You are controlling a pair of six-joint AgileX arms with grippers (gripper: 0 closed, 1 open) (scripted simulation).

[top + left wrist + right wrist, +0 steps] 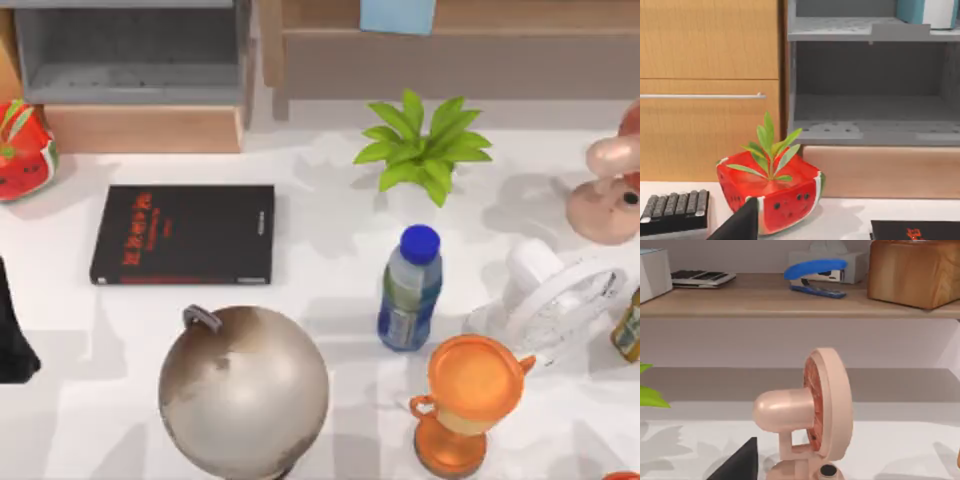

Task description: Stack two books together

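The black book with red lettering lies flat on the white table, left of centre; one corner of it appears in the left wrist view. The light blue book rests on the wooden shelf at the back, and its white page edges appear in the right wrist view. My left arm is parked at the table's left edge, left of and apart from the black book. A dark part of my left gripper points toward the watermelon planter. A dark part of my right gripper faces the pink fan.
A globe stands just in front of the black book. A water bottle, green plant, orange trophy, white fan and pink fan crowd the right half. A watermelon planter and grey cabinet stand at back left.
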